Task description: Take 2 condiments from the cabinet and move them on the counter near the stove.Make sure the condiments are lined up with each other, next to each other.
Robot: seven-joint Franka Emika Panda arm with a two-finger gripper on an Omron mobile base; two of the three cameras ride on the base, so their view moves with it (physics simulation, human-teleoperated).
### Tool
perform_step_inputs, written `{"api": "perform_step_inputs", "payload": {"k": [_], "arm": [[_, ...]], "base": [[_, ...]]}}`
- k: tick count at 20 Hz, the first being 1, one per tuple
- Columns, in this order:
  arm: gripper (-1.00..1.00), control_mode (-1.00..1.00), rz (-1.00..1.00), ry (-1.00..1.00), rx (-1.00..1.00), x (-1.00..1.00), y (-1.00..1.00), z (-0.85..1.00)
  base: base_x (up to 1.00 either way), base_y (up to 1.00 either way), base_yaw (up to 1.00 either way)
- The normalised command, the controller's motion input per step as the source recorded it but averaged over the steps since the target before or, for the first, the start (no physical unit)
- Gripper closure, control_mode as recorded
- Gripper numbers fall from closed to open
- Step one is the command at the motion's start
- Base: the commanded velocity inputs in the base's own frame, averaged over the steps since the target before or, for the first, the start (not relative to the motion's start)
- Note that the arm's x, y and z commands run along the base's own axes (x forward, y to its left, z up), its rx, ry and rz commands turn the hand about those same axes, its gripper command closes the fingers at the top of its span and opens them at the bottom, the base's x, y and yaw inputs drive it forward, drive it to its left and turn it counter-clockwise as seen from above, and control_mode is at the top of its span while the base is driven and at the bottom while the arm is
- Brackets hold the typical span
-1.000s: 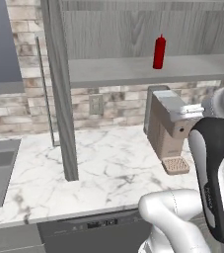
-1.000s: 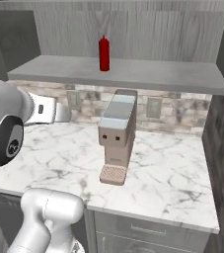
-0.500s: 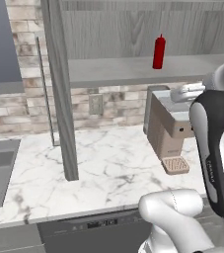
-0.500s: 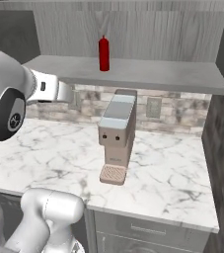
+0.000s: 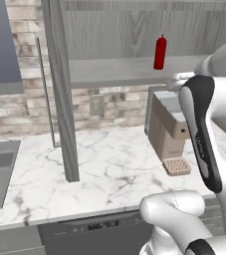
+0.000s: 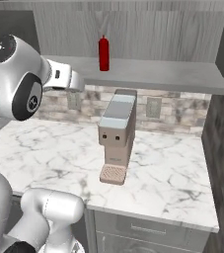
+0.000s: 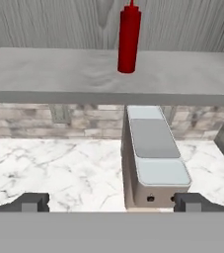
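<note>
Red condiment bottle (image 7: 129, 38) upright on cabinet shelf (image 7: 44, 74), back from its front edge, bare board either side. Coffee machine (image 7: 153, 153) below on counter (image 7: 54, 168). Hand (image 7: 111, 202) spread wide, empty, short of the shelf edge.

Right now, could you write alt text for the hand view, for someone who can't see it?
A red squeeze bottle stands upright on a pale grey cabinet shelf, seen from the robot's open gripper. Below the shelf, a beige coffee machine sits on a white marble counter against a stone-tile wall.
</note>
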Motion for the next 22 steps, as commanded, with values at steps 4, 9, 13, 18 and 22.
{"api": "perform_step_inputs", "payload": {"k": [4, 9, 13, 18, 22], "arm": [[-1.00, -1.00, -0.09, -0.04, 0.00, 0.45, -0.06, 0.00], [-1.00, -1.00, -0.08, -0.09, 0.00, 0.39, -0.05, 0.00], [-1.00, -1.00, -0.05, -0.10, 0.00, 0.38, 0.00, 0.00], [-1.00, -1.00, -0.04, -0.02, 0.00, 0.40, -0.01, 0.05], [-1.00, -1.00, -0.02, 0.01, 0.00, 0.38, -0.01, 0.23]], "base": [[0.00, 0.00, 0.00], [0.00, 0.00, 0.00], [0.00, 0.00, 0.00], [0.00, 0.00, 0.00], [0.00, 0.00, 0.00]]}}
